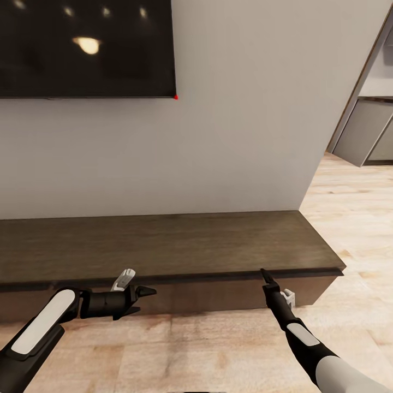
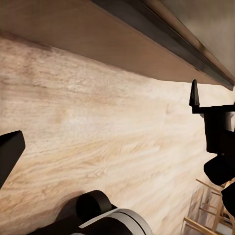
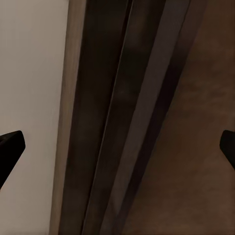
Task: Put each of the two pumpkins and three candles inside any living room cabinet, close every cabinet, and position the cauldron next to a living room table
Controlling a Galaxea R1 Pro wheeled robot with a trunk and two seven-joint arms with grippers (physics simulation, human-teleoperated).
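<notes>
Against the pale living-room wall [image 1: 234,125] runs the cabinet [image 1: 164,245], a long low dark brown wood unit with a bare top and a dark lip along its front edge; the drawer fronts below the lip sit flush, closed as far as the head view shows. Above it, upper left, hangs the black wall-mounted TV [image 1: 87,49], with ceiling lights mirrored in the screen. Light wood plank floor [image 1: 218,349] spreads in front of the cabinet and past its right end, where grey kitchen cabinets [image 1: 363,131] show through the opening. Left end effector [image 1: 143,300] is held low before the cabinet front, pointing sideways toward the right arm, fingers parted and nothing between them; its wrist view looks across floor planks along the base of the cabinet, with one black fingertip [image 2: 10,152] at the frame edge and the right arm's black tip [image 2: 194,95] standing near the cabinet lip. Right end effector [image 1: 266,275] points up at the lip near the cabinet's right end, tip just at the edge; contact cannot be confirmed. Its wrist view shows the two fingertips [image 3: 11,147] wide apart, empty, framing the lip and the wall behind.
</notes>
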